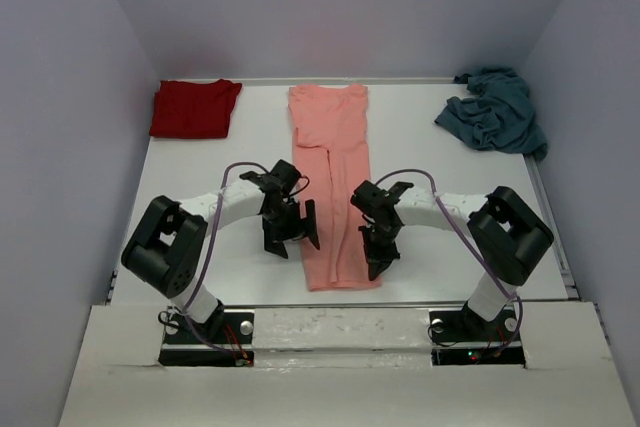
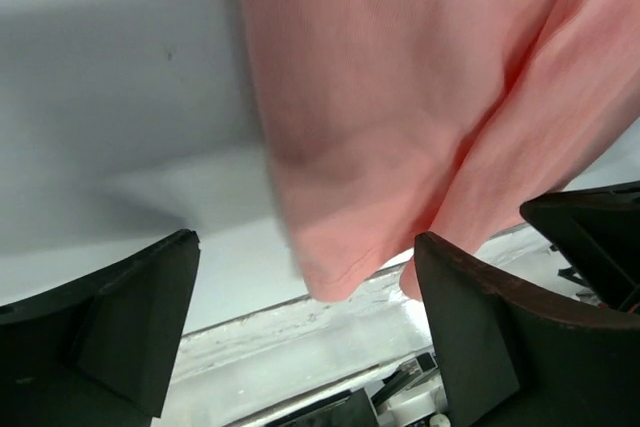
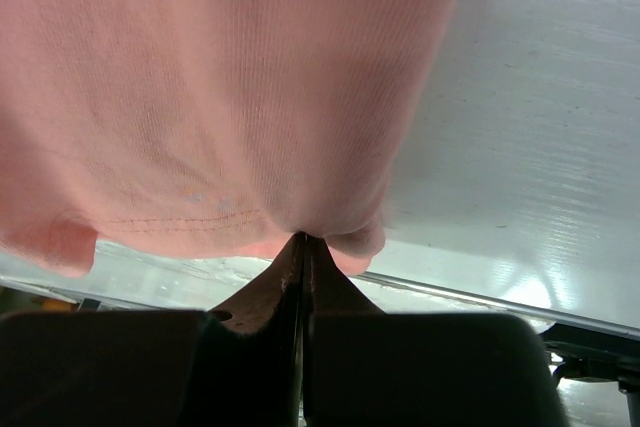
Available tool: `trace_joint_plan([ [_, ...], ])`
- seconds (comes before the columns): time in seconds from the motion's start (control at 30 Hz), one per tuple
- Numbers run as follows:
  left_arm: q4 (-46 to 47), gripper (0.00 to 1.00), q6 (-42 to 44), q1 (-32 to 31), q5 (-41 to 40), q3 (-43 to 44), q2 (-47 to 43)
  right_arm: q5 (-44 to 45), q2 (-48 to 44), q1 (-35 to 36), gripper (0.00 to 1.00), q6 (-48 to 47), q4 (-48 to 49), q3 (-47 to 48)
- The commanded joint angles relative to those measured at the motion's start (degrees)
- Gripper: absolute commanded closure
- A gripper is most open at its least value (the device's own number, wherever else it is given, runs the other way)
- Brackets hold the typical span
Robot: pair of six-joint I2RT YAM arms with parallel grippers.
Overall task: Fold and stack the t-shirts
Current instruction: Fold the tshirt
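At the near edge of the surface [image 1: 480,172] the hem of the salmon-pink shirt [image 1: 335,167] is pinched in the clenched right gripper [image 1: 376,267]; the left gripper [image 1: 290,242] is spread open beside it. The cloth is judged light and limp, best taken at both hem corners; no writing is seen. The dark red shirt [image 1: 193,109] and teal-blue shirt [image 1: 495,112] are placed at the far corners.

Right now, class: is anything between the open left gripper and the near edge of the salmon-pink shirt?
Nothing visible does. The left gripper hangs open over the near left edge of the salmon-pink shirt. The right gripper pinches its hem.
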Motion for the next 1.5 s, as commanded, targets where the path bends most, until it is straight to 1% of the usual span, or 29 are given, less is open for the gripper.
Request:
trace_joint_plan([
  [0.0, -8.79, 0.08, 1.61, -0.3, -1.37, 3.38, -6.76, 0.36, 0.3, 0.63, 1.0, -1.66, -1.38, 2.15],
  [0.03, -9.5, 0.15, 1.62, -0.39, -1.19, 3.38, -7.65, 0.44, 0.39, 0.63, 1.0, -1.84, -1.47, 2.33],
  [0.07, -9.95, 0.26, 1.7, -0.39, -0.84, 3.29, -8.61, 0.62, 0.31, 0.63, 1.0, -1.92, -1.47, 2.59],
  [0.1, -10.65, 0.56, 1.7, -0.3, -0.14, 2.6, -10.1, 0.71, 0.05, 0.63, 1.0, -1.93, -1.47, 2.94],
  [0.13, -10.91, 0.7, 1.44, -0.3, 0.21, 1.98, -10.73, 0.62, -0.04, 0.63, 1.0, -2.01, -1.56, 3.12],
  [0.17, -10.92, 0.81, 1.27, -0.3, 0.65, 0.32, -11.34, 0.45, -0.13, 0.63, 1.0, -2.01, -1.56, 3.38],
  [0.2, -10.31, 0.88, 1.0, -0.3, 1.87, -0.83, -12.57, -0.08, -0.22, 0.63, 1.0, -2.36, -1.47, 3.56],
  [0.23, -9.87, 0.87, 0.57, -0.39, 2.41, -2.14, -13.19, -0.17, -0.22, 0.63, 1.0, -2.36, -1.47, 3.65],
  [0.3, -8.12, 0.8, -1.19, -0.47, 3.81, -5.4, -15.11, -0.34, -0.48, 0.63, 1.0, -2.54, -1.47, 3.73],
  [0.33, -7.76, 0.72, -2.24, -0.56, 4.34, -6.19, -15.74, -0.43, -0.57, 0.63, 1.0, -2.8, -1.65, 3.73],
  [0.37, -7.58, 0.6, -2.86, -0.56, 4.52, -6.81, -16.44, -0.61, -0.75, 0.63, 1.0, -2.89, -1.65, 3.91],
  [0.4, -7.66, 0.29, -3.39, -0.65, 4.7, -7.42, -17.23, -0.87, -1.01, 0.63, 1.0, -2.98, -1.91, 4.08],
  [0.43, -7.93, 0.17, -3.92, -0.91, 4.61, -7.43, -18.98, -1.48, -1.97, 0.63, 0.96, -3.07, -2.52, 4.61],
  [0.5, -8.1, 0.04, -5.67, -1.0, 3.91, -7.78, -22.31, -2.1, -3.46, 0.63, 0.91, -2.98, -3.49, 5.23],
  [0.53, -7.84, 0.04, -6.2, -1.0, 3.91, -8.22, -23.12, -2.45, -4.34, 0.63, 0.89, -2.98, -4.28, 5.49],
  [0.57, -7.41, 0.03, -6.73, -1.0, 4.26, -9.61, -23.73, -2.8, -6.0, 0.63, 0.72, -2.89, -4.63, 5.58],
  [0.63, -5.21, 0.03, -8.31, -1.0, 6.01, -11.46, -24.88, -4.21, -7.86, -1.56, 0.57, -2.89, -4.99, 4.71],
  [0.67, -4.16, 0.03, -9.01, -1.09, 6.63, -13.56, -25.23, -4.91, -10.04, -2.35, 0.46, -2.98, -4.73, 3.14],
  [0.7, -2.32, 0.03, -10.41, -1.09, 7.33, -14.37, -26.19, -6.92, -11.19, -4.28, 0.43, -3.07, -4.46, 2.25],
  [0.73, -1.35, 0.03, -11.21, -1.18, 7.51, -15.16, -26.9, -8.07, -12.6, -5.34, 0.37, -3.16, -3.76, 1.37],
  [0.77, -0.55, 0.03, -11.91, -1.18, 7.6, -15.77, -27.6, -9.04, -14.18, -6.4, 0.36, -3.07, -3.23, 0.58],
  [0.8, 0.5, 0.03, -12.7, -1.27, 7.95, -17.17, -28.3, -10.7, -18.02, -7.45, 0.32, -2.72, -2.97, -1.08],
  [0.9, 4.72, 0.03, -15.87, -1.44, 8.83, -20.52, -30.5, -13.78, -23.41, -12.81, 0.28, -1.75, -1.04, -4.6],
  [0.97, 7.97, 0.03, -17.8, -1.62, 9.97, -22.19, -30.51, -17.65, -26.14, -15.88, 0.28, -1.4, 1.85, -9.78],
  [1.1, 12.19, 0.03, -18.86, -3.81, 9.71, -23.52, -26.83, -22.66, -26.06, -16.43, 0.28, 0.44, 10.63, -17.78],
  [1.2, 14.56, 0.03, -20.52, -4.69, 8.31, -23.51, -25.59, -24.85, -25.97, -16.95, 0.28, 2.46, 15.47, -20.69],
  [1.27, 18.16, 0.03, -22.19, -5.31, 8.21, -24.56, -25.23, -26.35, -25.45, -16.95, 0.28, 5.18, 20.84, -22.97],
  [1.3, 21.31, 0.03, -24.38, -5.57, 8.3, -25.96, -25.32, -26.62, -25.27, -16.95, 0.28, 5.89, 22.24, -24.64],
  [1.47, 26.87, 0.03, -27.65, -6.89, 8.21, -29.49, -24.27, -26.19, -24.48, -17.48, 0.3, 8.88, 28.48, -27.29],
])
